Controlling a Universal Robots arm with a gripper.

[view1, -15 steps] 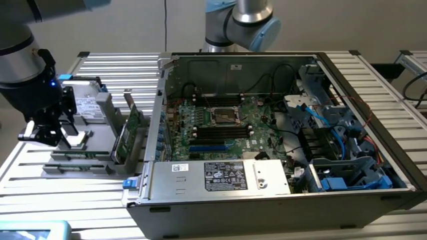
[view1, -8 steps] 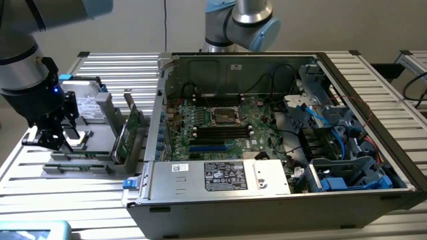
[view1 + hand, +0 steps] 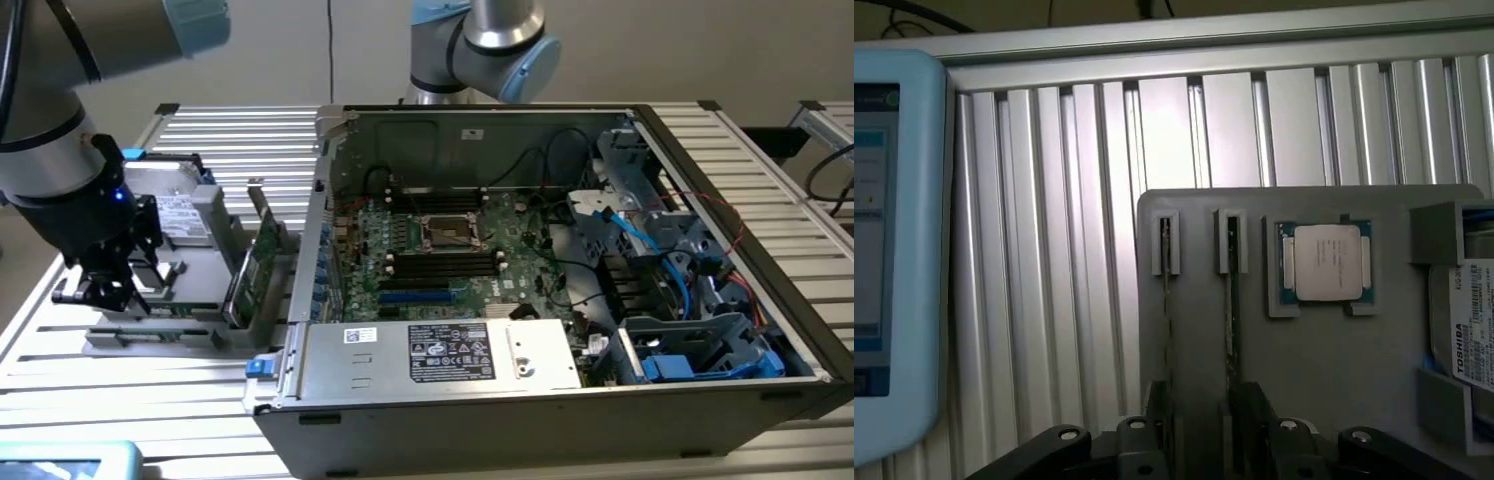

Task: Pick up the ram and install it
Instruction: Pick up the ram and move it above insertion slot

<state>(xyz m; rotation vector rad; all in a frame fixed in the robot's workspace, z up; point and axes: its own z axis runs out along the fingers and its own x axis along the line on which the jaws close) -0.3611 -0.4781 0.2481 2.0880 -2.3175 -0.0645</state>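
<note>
Single arm (image 3: 54, 60): its base joints (image 3: 481, 40), grey with blue caps, stand at the upper centre of the exterior view. A further grey link enters from the upper left corner and drops steeply to the wrist (image 3: 60, 170), where a small blue light glows. The black gripper (image 3: 107, 290) hangs from the wrist at the left of mid-frame, pointing downward. In the wrist view its dark linkage carries two fingers (image 3: 1254, 420) set apart, with a gap between them.
</note>
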